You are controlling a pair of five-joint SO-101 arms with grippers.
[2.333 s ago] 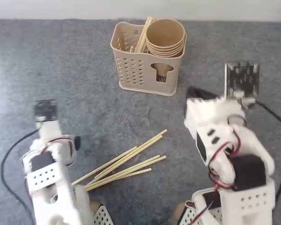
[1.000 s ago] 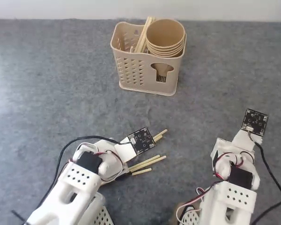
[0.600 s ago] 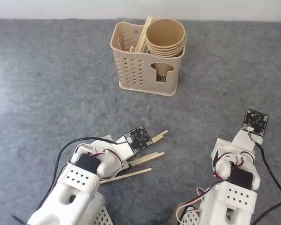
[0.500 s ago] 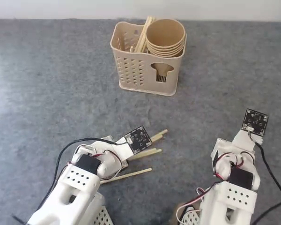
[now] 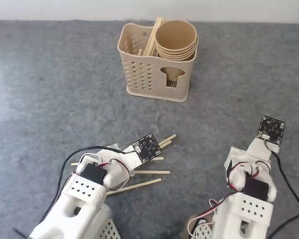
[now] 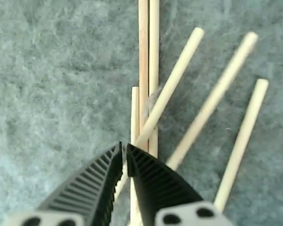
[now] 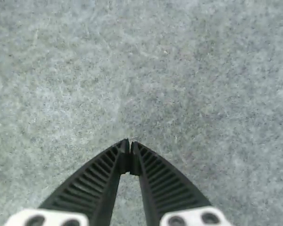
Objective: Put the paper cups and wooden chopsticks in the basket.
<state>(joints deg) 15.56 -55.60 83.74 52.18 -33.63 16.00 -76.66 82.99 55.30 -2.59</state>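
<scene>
Cups (image 5: 176,35) are stacked in the basket (image 5: 142,74) with some chopsticks (image 5: 152,40). Loose chopsticks (image 5: 142,184) still wait on the mat (image 5: 50,99), under the left gripper (image 6: 123,149), whose fingers are pressed together. Right gripper (image 7: 129,142) is pressed together too, holding nothing.

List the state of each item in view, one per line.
basket: upright, partly filled
paper cups: nested stack, upright in the basket
chopsticks in basket: standing on end, leaning
loose chopsticks: lying flat on the table, fanned and crossing
left end effector: shut, above the loose chopsticks
right end effector: shut, empty
</scene>
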